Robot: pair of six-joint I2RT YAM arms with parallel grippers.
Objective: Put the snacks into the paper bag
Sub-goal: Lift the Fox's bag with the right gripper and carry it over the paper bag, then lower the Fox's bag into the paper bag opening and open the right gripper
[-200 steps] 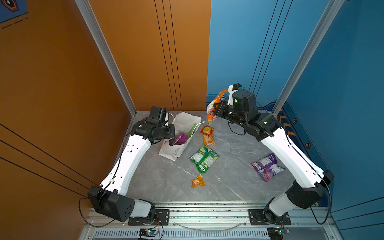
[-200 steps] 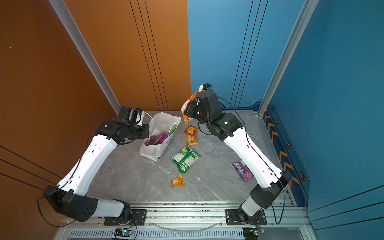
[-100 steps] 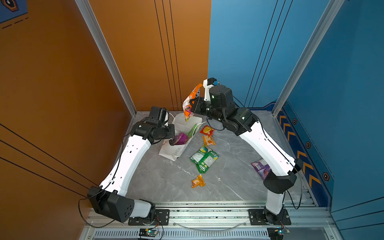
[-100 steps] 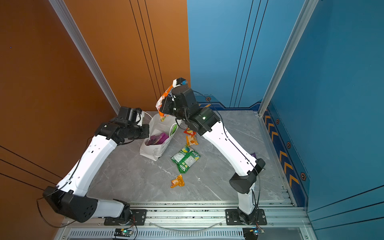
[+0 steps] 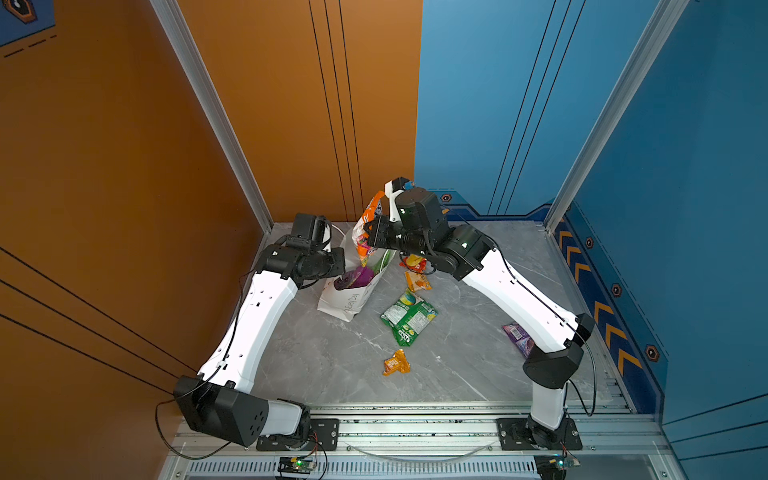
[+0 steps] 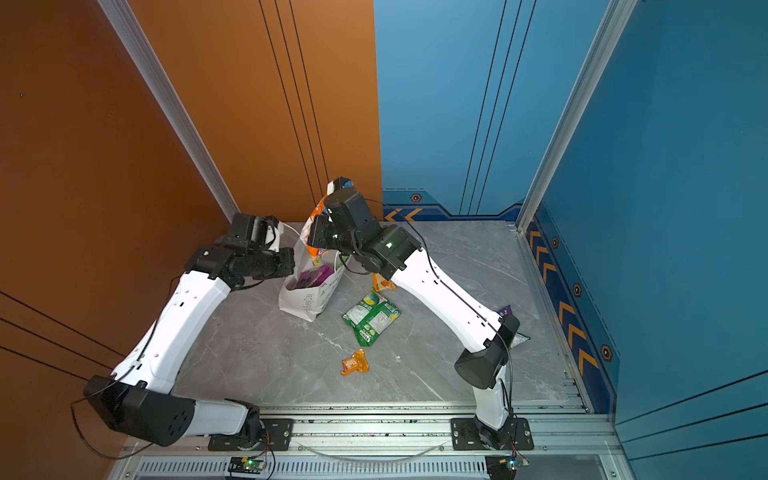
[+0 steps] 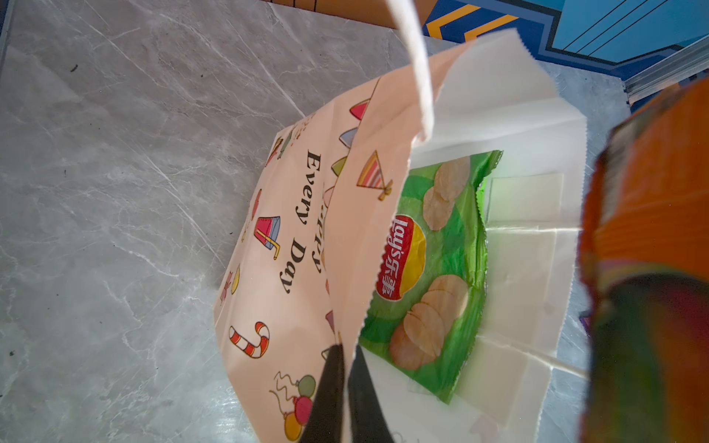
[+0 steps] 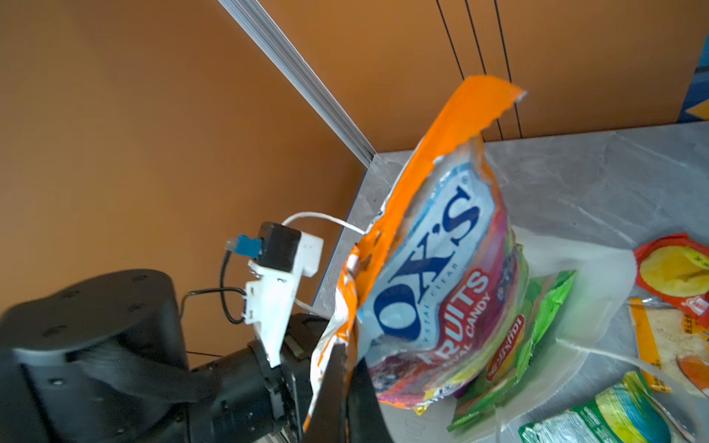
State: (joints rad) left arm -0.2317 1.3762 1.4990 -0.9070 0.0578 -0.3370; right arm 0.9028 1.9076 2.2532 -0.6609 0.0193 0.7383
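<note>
We have the right gripper (image 8: 347, 358) pinching the Fox's bag (image 8: 433, 276) by its edge over the paper bag (image 5: 347, 301) at far left; the left gripper (image 7: 347, 358) pinches the rim open. Lower past the rim before we release.

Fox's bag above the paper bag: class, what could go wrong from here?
1. The right gripper pinches the Fox's bag by one edge, so it hangs tilted; it may snag on the paper bag or its cord handle and drop outside.
2. The left gripper grips only the thin paper rim; a push could tear it or tip the bag.
3. The Lay's bag inside takes room, so it may jam.
</note>
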